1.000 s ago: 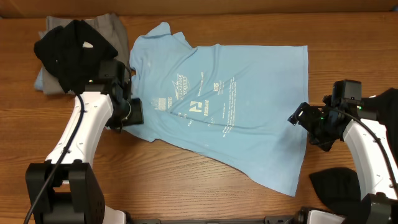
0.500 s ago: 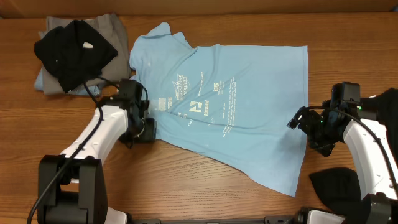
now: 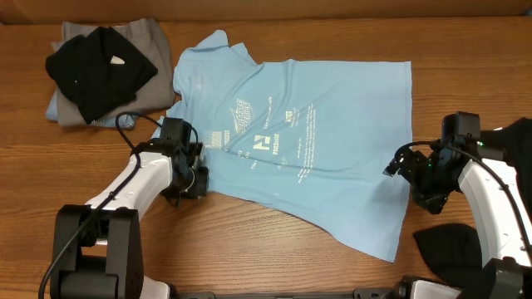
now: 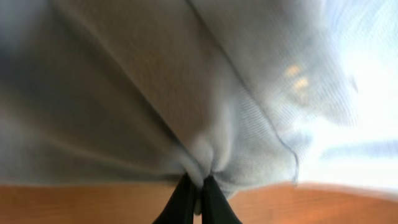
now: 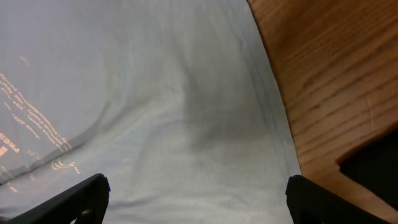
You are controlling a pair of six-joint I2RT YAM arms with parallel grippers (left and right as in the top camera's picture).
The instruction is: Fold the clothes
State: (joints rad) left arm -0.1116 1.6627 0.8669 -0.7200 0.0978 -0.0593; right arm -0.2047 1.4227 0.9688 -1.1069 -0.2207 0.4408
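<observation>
At the T-shirt [image 3: 307,141] edge, clamped thinly in the left gripper [image 4: 199,185] (right gripper [image 5: 199,196] agape, empty): liable to slip or bunch if dragged.

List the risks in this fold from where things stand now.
1. The left claw pinches only a small bunch of the T-shirt edge; it may slip out when lifted.
2. The right claw hangs open over the hem, gripping nothing; a one-sided pull would likely drag and bunch the cloth.
3. The T-shirt lies skewed and creased, so the fold may come out uneven.
</observation>
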